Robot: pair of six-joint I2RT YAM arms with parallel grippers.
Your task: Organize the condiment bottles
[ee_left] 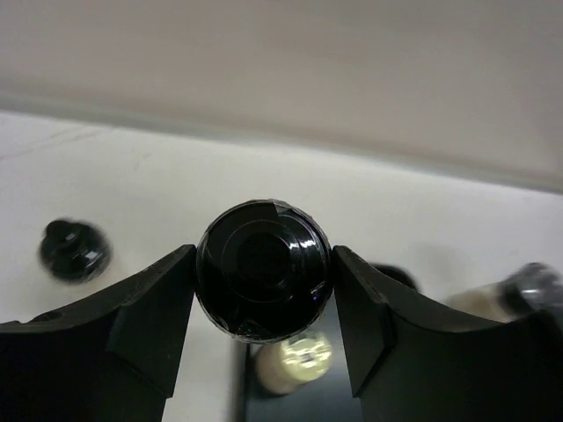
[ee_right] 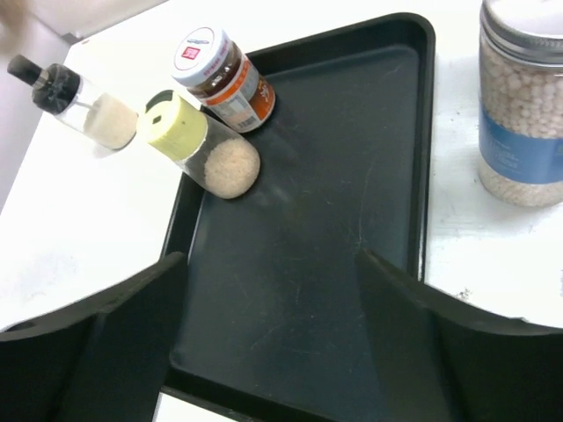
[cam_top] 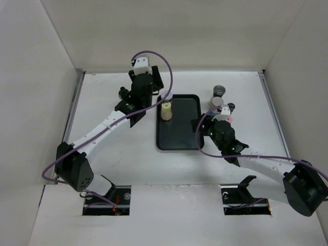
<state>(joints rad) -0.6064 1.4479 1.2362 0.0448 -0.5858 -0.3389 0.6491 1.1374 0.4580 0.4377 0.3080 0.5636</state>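
Observation:
My left gripper point(ee_left: 262, 290) is shut on a dark bottle with a glossy black cap point(ee_left: 262, 268), held above the far left corner of the black tray point(cam_top: 179, 136). In the top view this gripper point(cam_top: 155, 96) hides the bottle. A cream bottle point(cam_top: 166, 111) stands in the tray and shows below the held bottle point(ee_left: 295, 362). A white-lidded brown jar point(ee_right: 224, 77) stands at the tray's far corner. My right gripper point(ee_right: 271, 264) is open and empty over the tray's near right part point(cam_top: 210, 128). A white-and-blue jar point(ee_right: 519, 105) stands on the table right of the tray.
A second black-capped bottle point(ee_right: 53, 83) stands on the table left of the tray point(ee_left: 73, 249). A grey-lidded jar point(cam_top: 219, 90), a small dark bottle point(cam_top: 231, 107) and a pink-capped bottle point(cam_top: 225, 119) cluster right of the tray. White walls enclose the table.

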